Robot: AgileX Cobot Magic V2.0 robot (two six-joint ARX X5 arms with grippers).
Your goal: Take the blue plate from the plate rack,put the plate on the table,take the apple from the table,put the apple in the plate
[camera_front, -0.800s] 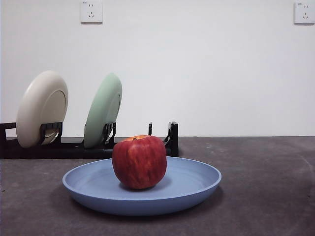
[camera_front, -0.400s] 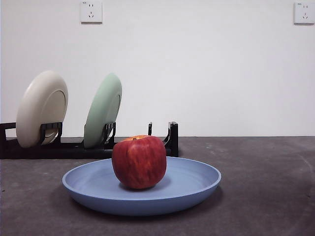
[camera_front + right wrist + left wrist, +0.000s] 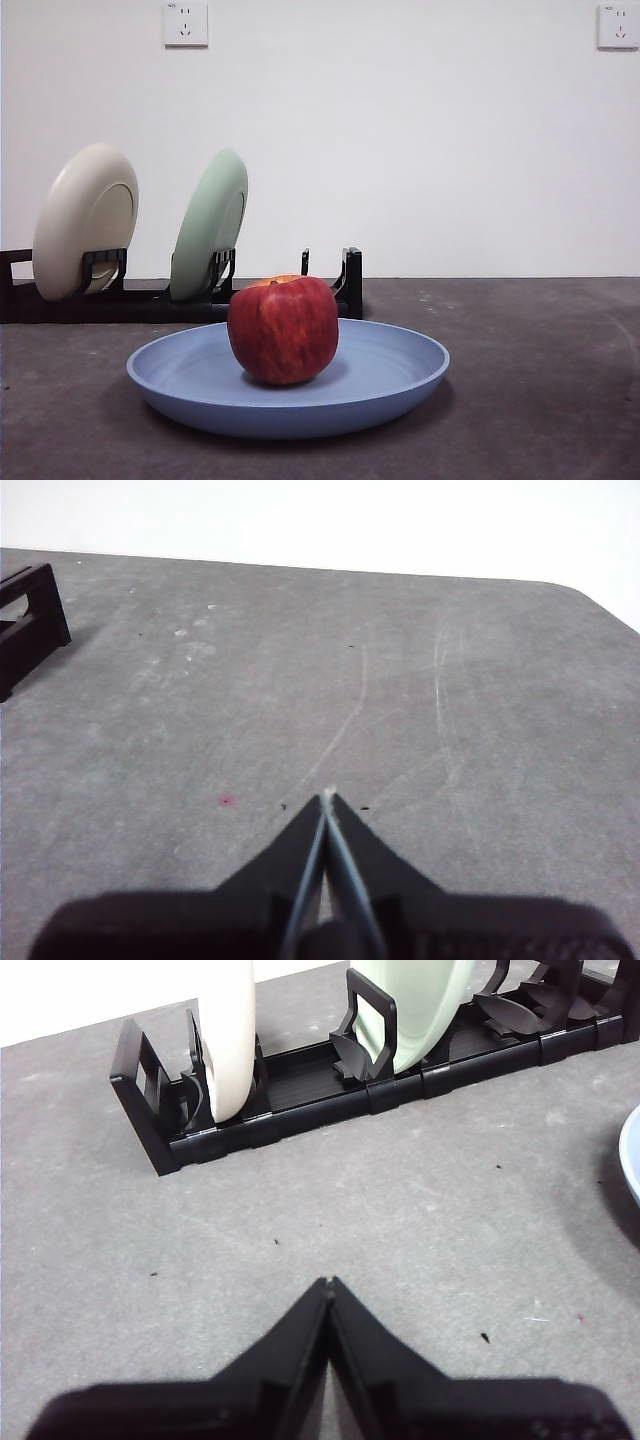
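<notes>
The dark red apple (image 3: 284, 329) sits upright in the middle of the blue plate (image 3: 390, 380), which lies flat on the dark grey table (image 3: 540, 400) in the front view. The black plate rack (image 3: 345, 285) stands behind it; it also shows in the left wrist view (image 3: 300, 1100). An edge of the blue plate (image 3: 632, 1155) shows in the left wrist view. My left gripper (image 3: 328, 1282) is shut and empty over bare table in front of the rack. My right gripper (image 3: 327, 795) is shut and empty over bare table. Neither gripper shows in the front view.
A cream plate (image 3: 85, 220) and a pale green plate (image 3: 210, 225) stand on edge in the rack; both show in the left wrist view, cream (image 3: 228, 1030) and green (image 3: 420, 1000). The rack's end (image 3: 25, 615) shows in the right wrist view. The table's rounded corner (image 3: 590, 600) lies beyond.
</notes>
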